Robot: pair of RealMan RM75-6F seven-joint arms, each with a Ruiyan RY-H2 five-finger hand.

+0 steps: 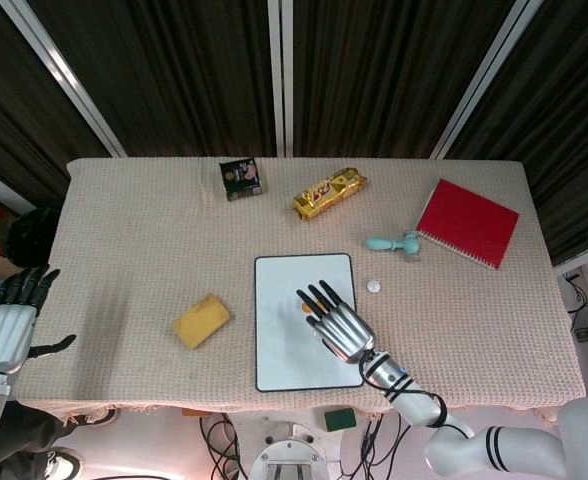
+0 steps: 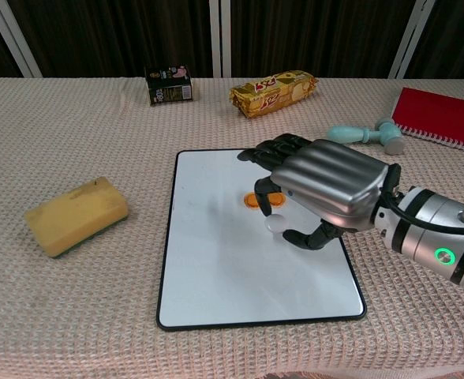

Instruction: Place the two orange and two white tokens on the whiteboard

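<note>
right hand [image 2: 327,189] pinching white token [image 2: 276,224] over whiteboard [image 2: 208,260], fingers grasping it; sloppy drop risking bumping orange tokens [image 2: 255,200]

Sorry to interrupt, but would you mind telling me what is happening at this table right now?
The robot's right hand is over the white rectangular whiteboard, holding a small round white token just above it, beside the two round orange tokens already lying there. A second white token lies on the beige tablecloth to the right of the board. The left hand hangs open off the table's left edge, holding nothing.
</note>
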